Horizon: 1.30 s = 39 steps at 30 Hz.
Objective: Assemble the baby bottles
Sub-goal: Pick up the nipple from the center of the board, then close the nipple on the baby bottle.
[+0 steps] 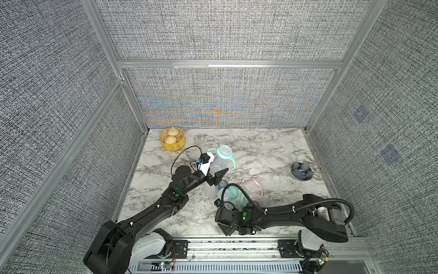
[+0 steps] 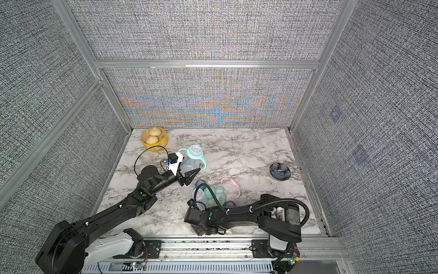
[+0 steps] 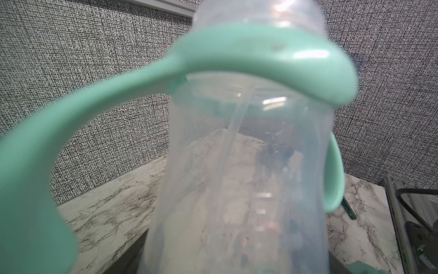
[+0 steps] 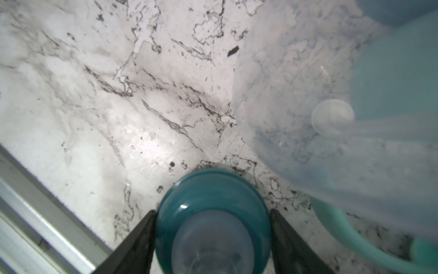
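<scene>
free: far-right marble (image 1: 260, 147) | blocked mid-table: bottle cluster (image 1: 232, 194), pink handle (image 1: 255, 183) | right edge: bowl (image 1: 301, 171) | far-left corner: basket (image 1: 173, 148)

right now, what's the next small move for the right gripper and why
Probably lift straight up. The right gripper already has its fingers against both sides of the teal collar, which looks to be resting on the marble table, so raising it would free it for a bottle.

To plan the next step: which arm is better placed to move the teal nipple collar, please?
Probably right: its end effector clasps the round teal plastic nipple collar; the left end effector holds the clear mint-handled plastic bottle.
</scene>
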### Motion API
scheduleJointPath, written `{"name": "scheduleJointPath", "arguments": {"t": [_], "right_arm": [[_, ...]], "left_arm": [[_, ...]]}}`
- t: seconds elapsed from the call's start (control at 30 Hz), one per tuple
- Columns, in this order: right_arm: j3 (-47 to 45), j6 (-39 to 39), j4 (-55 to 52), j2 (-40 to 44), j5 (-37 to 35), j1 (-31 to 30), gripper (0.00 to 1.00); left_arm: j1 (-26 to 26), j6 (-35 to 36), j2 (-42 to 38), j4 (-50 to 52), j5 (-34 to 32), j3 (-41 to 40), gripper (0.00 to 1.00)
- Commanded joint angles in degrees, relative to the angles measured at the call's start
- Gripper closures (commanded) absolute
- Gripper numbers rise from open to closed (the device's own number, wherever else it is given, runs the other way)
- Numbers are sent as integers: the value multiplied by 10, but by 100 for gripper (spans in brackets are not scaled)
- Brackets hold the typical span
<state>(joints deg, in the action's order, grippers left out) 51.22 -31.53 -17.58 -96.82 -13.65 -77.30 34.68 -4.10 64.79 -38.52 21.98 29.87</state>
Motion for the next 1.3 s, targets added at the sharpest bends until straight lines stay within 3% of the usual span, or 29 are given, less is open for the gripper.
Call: {"name": "scheduleJointPath", "arguments": {"t": [0.0, 0.3, 0.6, 0.93, 1.27], "right_arm": [[-8, -3, -29, -2, 3, 0, 33], [-20, 22, -45, 76, -6, 0, 37], [-48, 57, -79, 247, 28, 18, 38], [-30, 126, -176, 433, 128, 197, 39], [150, 233, -255, 407, 256, 380, 40]], "left_arm": [[-1, 2, 1, -20, -2, 1, 98], [-1, 1, 8, -23, -2, 5, 98], [-1, -1, 24, -38, 3, 9, 98], [-1, 4, 49, -57, 44, 15, 99], [0, 8, 86, -83, 119, 20, 99]]}}
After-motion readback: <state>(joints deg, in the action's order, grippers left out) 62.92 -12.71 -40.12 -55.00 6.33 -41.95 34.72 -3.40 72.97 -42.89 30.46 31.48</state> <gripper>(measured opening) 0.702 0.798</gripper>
